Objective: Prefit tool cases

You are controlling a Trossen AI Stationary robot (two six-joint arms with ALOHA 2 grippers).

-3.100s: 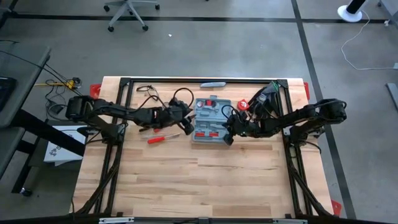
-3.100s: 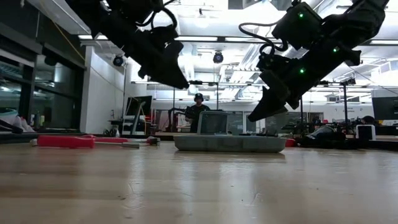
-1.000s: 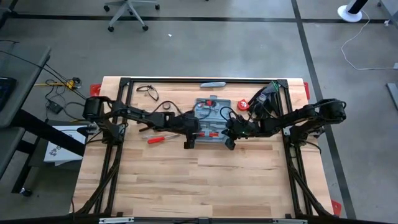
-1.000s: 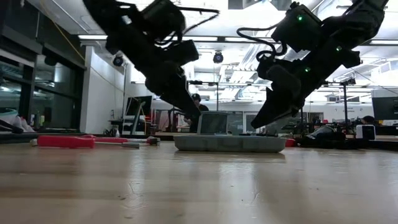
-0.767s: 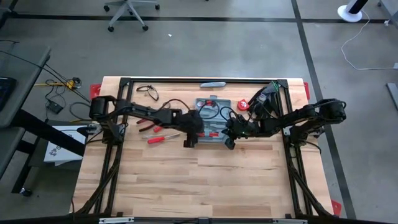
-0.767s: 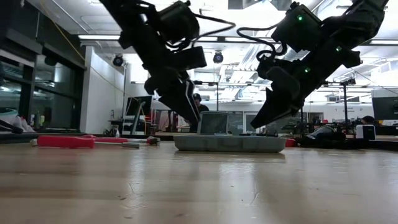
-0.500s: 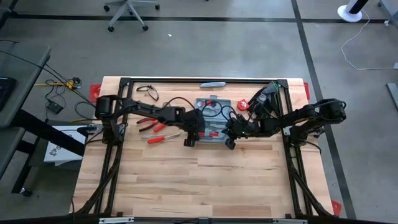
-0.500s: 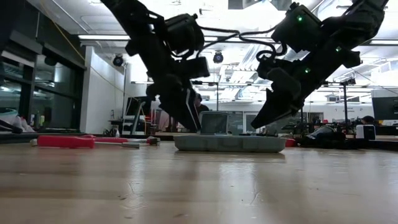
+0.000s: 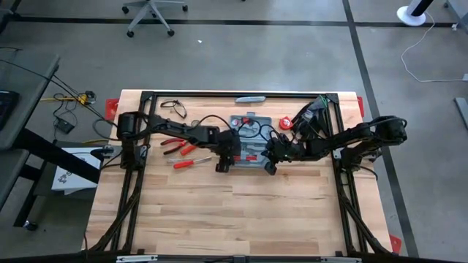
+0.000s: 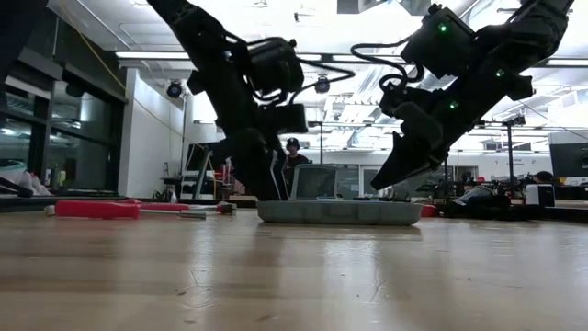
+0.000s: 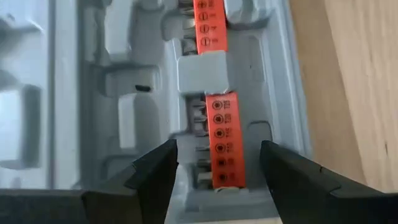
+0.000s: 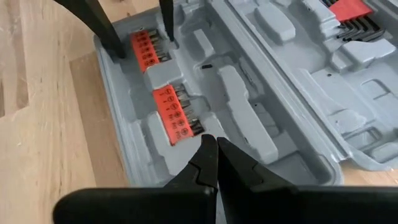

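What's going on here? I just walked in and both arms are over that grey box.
The tool case lies open on the table. The left hand, fingers open, straddles an orange bit holder in the case's tray. The right hand, shut and empty, hovers over the tray's other end. Red-handled tools lie loose beside the case.

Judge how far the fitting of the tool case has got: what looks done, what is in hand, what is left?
Done: the tool case lies open, with two red bit holders seated in the tray.
In hand: the left gripper, open, straddles one bit holder; the right gripper, shut, hovers over the tray, holding nothing.
Left: several moulded slots look empty, and red-handled tools lie loose on the table.
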